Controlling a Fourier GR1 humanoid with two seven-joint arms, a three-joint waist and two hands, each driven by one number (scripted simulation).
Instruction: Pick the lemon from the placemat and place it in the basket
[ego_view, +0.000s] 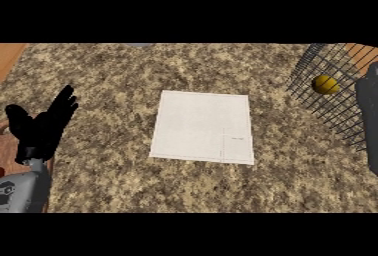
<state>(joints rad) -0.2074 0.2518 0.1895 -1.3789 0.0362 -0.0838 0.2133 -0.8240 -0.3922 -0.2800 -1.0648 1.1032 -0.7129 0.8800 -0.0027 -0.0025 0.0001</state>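
Placemat (203, 126): pale, rectangular, lay flat near the middle of the speckled granite counter (111, 75), with nothing resting on it.

Lemon (325, 84): small, yellow, round; sat well to the right of the placemat and somewhat farther up the counter, seen through the wires of the basket and apparently inside it. Whether it touched the basket's floor could not be told.

Basket (325, 107): dark wire construction, standing at the counter's right edge, right of the placemat and apart from it; its near wall of thin bars slanted toward the placemat, and its far side ran out of view.

Left hand (44, 127): black, mounted on a grey forearm (26, 190), showed well to the left of the placemat near the counter's left edge. Fingers were straight and slightly spread, pointing up and away, thumb held apart to the left; it held nothing and touched neither placemat nor lemon.

Right arm (367, 120): only a dark grey length of it showed at the far right, beyond the basket from the placemat, just below and right of the lemon. The right hand itself was out of view, so its fingers could not be judged.
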